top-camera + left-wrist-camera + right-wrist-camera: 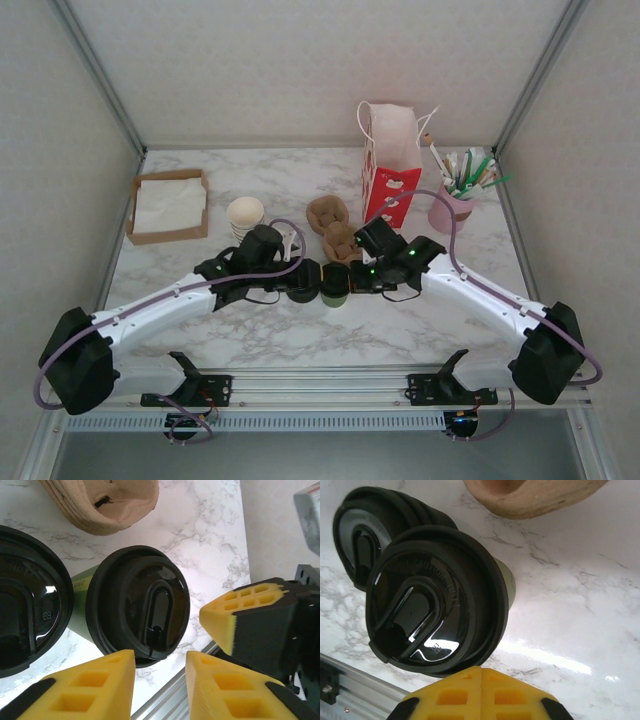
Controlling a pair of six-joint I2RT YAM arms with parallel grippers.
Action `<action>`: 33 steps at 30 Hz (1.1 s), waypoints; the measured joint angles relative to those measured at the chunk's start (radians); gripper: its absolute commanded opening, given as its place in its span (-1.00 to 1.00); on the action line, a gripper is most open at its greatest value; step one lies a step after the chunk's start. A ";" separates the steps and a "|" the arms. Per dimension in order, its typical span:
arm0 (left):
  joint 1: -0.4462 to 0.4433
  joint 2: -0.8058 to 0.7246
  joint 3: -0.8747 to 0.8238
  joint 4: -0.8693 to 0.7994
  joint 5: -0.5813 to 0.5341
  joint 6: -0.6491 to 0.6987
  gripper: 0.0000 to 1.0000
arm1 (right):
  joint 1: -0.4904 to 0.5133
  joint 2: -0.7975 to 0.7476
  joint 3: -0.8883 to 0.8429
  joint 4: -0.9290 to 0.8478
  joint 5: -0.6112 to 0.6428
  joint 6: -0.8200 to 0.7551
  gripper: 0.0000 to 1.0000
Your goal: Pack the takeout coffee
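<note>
Overhead, both arms meet at the small green-sided paper cup with a glossy black lid (335, 284). Up close, the left claw (160, 677) is spread, the cup just ahead. The right claw (481, 682) is pressed together, empty, just short of it. A squat stack of black lids (25, 615) stands alongside, a moulded brown pulp carrier (100, 500) beyond.

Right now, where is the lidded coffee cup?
Top view: the coffee cup stands near the middle of the table, lid stack just left of it, cardboard carrier behind it.
</note>
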 measured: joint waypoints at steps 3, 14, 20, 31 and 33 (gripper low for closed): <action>-0.008 0.037 0.027 0.001 -0.002 0.012 -0.50 | -0.030 -0.013 -0.022 0.029 -0.037 0.014 -1.00; -0.013 0.108 0.050 0.001 -0.013 0.041 -0.63 | -0.089 -0.021 -0.077 0.113 -0.120 0.051 -1.00; -0.013 0.121 0.050 0.005 -0.015 0.044 -0.64 | -0.093 -0.021 -0.080 0.133 -0.140 0.051 -1.00; -0.018 0.127 0.050 0.016 -0.015 0.045 -0.67 | -0.098 -0.014 -0.103 0.159 -0.144 0.059 -1.00; -0.018 0.130 0.050 0.019 -0.015 0.045 -0.66 | -0.099 -0.014 -0.109 0.164 -0.145 0.059 -1.00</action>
